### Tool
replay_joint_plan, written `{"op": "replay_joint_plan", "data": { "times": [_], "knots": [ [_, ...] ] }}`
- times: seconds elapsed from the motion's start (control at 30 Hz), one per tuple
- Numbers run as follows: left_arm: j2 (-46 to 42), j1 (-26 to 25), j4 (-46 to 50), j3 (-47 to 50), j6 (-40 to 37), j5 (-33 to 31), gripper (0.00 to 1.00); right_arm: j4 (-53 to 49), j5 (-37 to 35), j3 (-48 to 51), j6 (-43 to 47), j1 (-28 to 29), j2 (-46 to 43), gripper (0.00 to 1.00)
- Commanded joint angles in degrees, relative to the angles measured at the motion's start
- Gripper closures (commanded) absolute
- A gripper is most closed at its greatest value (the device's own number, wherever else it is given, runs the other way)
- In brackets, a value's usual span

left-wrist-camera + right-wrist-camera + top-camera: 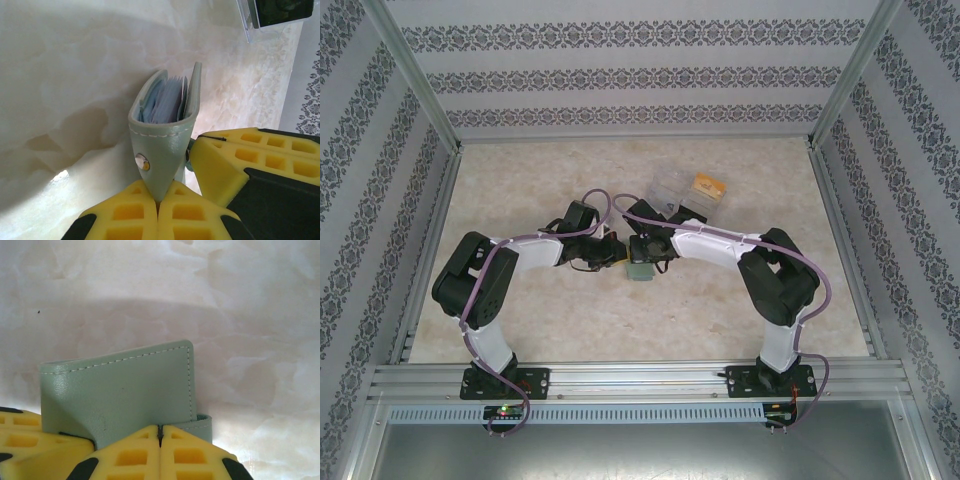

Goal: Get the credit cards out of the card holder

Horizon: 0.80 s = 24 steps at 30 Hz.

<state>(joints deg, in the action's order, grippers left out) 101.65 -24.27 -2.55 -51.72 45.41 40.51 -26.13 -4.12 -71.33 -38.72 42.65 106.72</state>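
The grey-green card holder hangs above the table's middle, between both arms. In the left wrist view the card holder stands slightly spread, with its bluish inner pockets showing. My left gripper is shut on its tapered snap flap. In the right wrist view my right gripper is shut at the lower edge of the card holder's outer cover, beside the strap. No card edge shows among the pockets. A yellow-orange credit card lies at the back by the clear tray.
A clear plastic tray sits behind the grippers, and the tray also shows with something dark in it. My right gripper is shut on the wallet. Patterned walls and metal rails enclose the marbled table.
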Motion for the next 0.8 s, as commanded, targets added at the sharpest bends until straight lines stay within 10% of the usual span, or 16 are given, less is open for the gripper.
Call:
{"op": "replay_joint_plan", "data": {
  "times": [0.0, 0.77],
  "knots": [
    [0.3, 0.4, 3.6, -1.1, -1.5, -1.8, 1.0, -4.4, -5.4, 2.2, -2.2, -0.5, -1.4, 1.0],
    [2.5, 0.7, 5.9, -2.6, -0.8, -0.6, 1.0, -7.3, -13.7, 7.8, -7.3, -1.7, -5.3, 1.0]
  ]
}}
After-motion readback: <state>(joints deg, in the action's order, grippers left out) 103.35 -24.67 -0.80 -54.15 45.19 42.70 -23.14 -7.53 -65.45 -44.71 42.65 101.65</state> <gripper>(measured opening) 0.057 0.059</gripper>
